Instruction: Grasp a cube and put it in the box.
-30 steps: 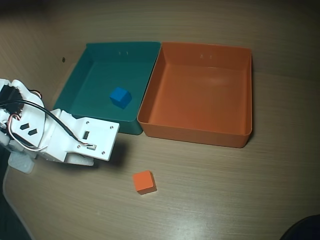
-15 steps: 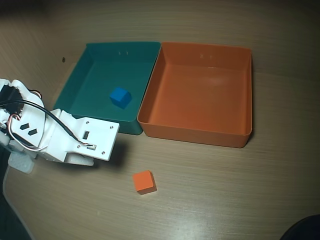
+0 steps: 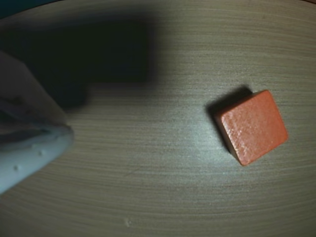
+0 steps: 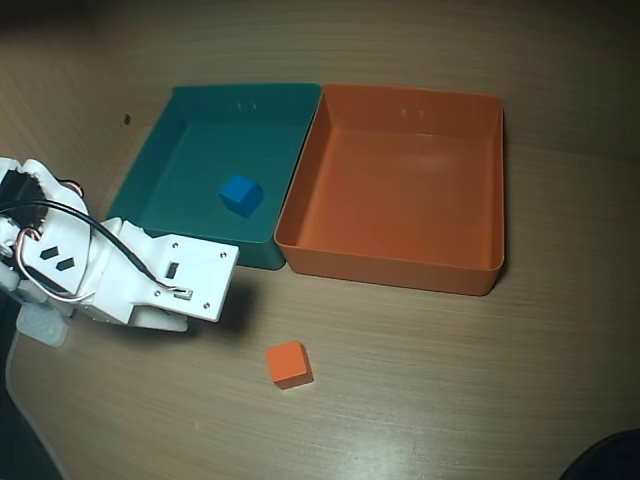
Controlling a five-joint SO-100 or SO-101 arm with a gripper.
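On the worktop (image 4: pixel 450 380) the cube (image 4: pixel 288 363) is seen lying free near the gripper (image 3: pixel 29 148), which is shut, while beyond it the box (image 4: pixel 400 262) is seen bare and the teal tray (image 4: pixel 150 170) is occupied by a blue cube (image 4: pixel 240 194).

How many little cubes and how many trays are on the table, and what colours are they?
Cubes: 2, the orange cube on the table and a blue cube inside the teal tray.
Trays: 2, the teal tray and the orange box, side by side.
Total: 4 things.
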